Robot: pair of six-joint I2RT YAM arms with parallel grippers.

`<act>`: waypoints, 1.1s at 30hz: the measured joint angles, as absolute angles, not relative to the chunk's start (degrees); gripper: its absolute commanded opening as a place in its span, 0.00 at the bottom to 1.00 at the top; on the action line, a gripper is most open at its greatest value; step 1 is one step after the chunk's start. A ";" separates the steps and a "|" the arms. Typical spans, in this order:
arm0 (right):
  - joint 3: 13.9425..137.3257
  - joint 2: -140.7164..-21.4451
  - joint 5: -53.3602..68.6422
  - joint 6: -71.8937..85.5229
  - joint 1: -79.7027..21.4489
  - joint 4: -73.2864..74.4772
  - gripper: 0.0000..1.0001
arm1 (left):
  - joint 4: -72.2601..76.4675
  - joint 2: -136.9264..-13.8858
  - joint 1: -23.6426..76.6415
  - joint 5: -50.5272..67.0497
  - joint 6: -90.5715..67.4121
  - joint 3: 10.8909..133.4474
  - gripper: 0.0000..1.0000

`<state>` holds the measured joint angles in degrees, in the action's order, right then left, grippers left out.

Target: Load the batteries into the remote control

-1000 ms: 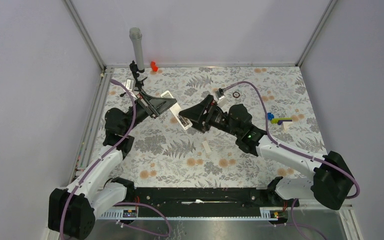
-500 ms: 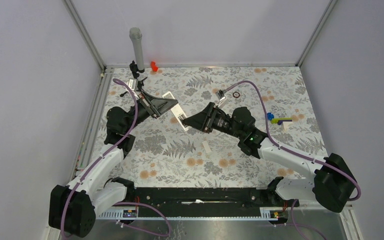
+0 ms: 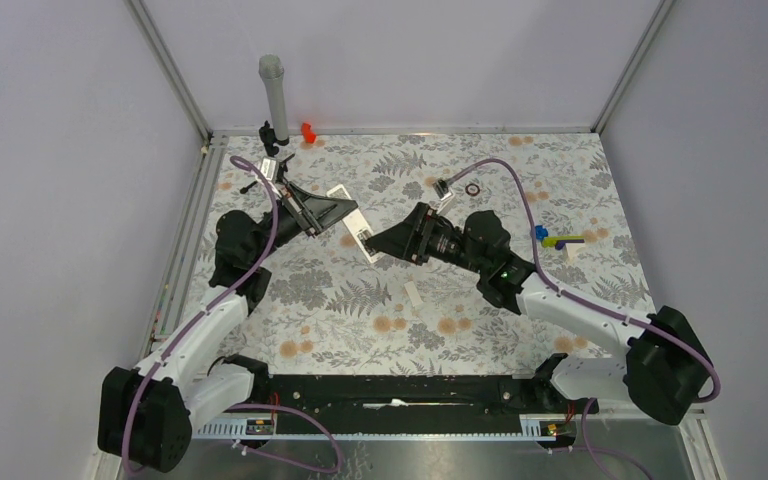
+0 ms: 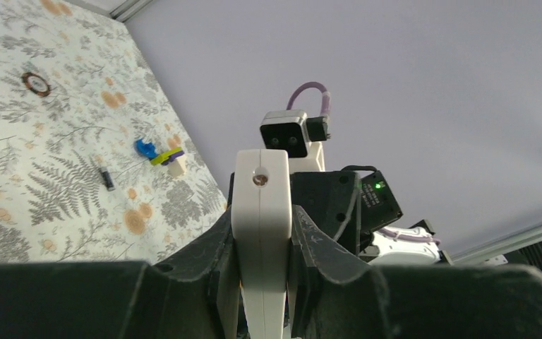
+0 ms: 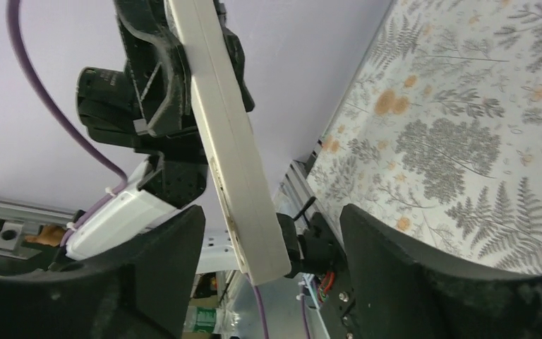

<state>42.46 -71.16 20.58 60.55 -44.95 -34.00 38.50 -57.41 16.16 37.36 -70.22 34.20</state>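
Top view: my left hand (image 3: pixel 322 210) is clamped on the remote (image 3: pixel 358 228) just above frame centre, lifted off the counter (image 3: pixel 460 340). The right hand (image 3: pixel 380 240) sits at the remote's lower end, spread open. A short white strip (image 3: pixel 412 293) lies below centre (perhaps the cover, I can't confirm).

Left wrist view: the remote stands pinched upright in the grip. One battery (image 4: pixel 106 178) lies on the counter at left; I cannot see its partner here.

Right wrist view: the remote's end hangs between my wide-open fingers (image 5: pixel 395 275), apparently touching neither.

My judgement: one battery is already in the remote; the other has still to be fetched and seated.
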 measured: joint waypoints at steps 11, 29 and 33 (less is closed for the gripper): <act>49.82 -63.16 -0.89 44.16 -40.45 -4.60 0.84 | 21.85 -59.86 16.19 33.78 -56.51 35.73 0.00; 56.55 -94.39 -13.85 32.03 -17.10 15.27 0.65 | 14.74 -55.48 16.19 35.48 -52.36 34.74 0.00; 60.62 -100.95 -12.84 30.28 -15.99 15.97 0.53 | 14.66 -53.76 16.19 36.82 -51.72 34.09 0.00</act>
